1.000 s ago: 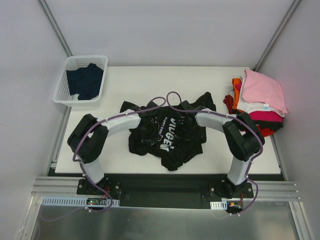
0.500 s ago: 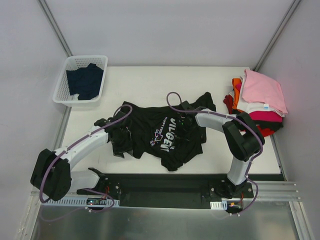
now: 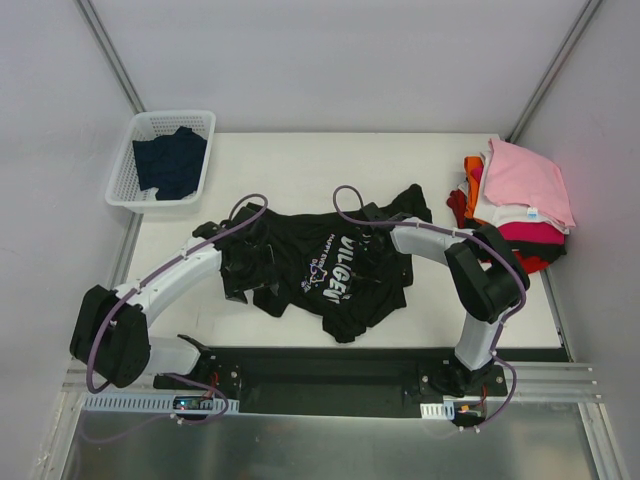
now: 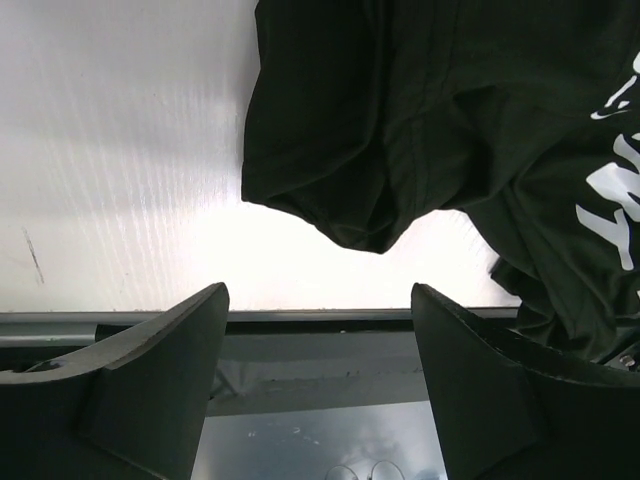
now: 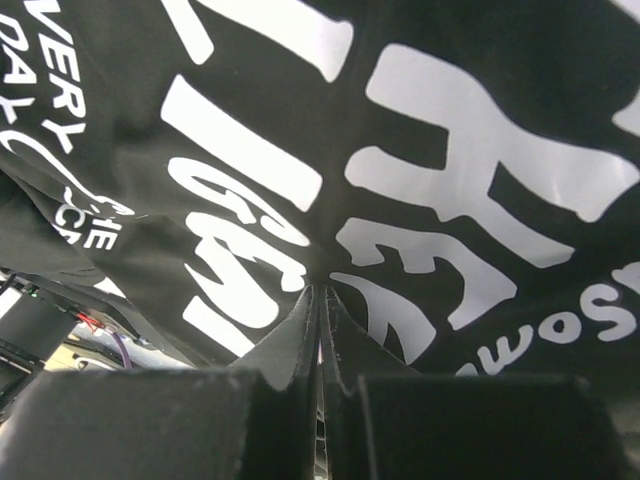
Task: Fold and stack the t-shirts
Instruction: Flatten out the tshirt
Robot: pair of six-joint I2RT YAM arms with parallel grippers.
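Step in hand: spreading out the crumpled black cloth t-shirt with white lettering [image 3: 335,280], which lies in the middle of the white table [image 3: 300,160], ahead of folding.

The right gripper [image 5: 320,295] is pressed together, pinching a fold of the printed chest. The left gripper [image 4: 318,305] is spread and empty, just beside the shirt's left sleeve.

Judged next move: the left gripper closes on that sleeve edge and draws it outward.

Since a second ago the left arm has swung outward and its jaws have widened. The right arm is unchanged.

White slatted plastic basket [image 3: 120,175] at tabletop's [image 3: 300,165] far-left corner; aluminium rail [image 3: 570,378] along near edge.
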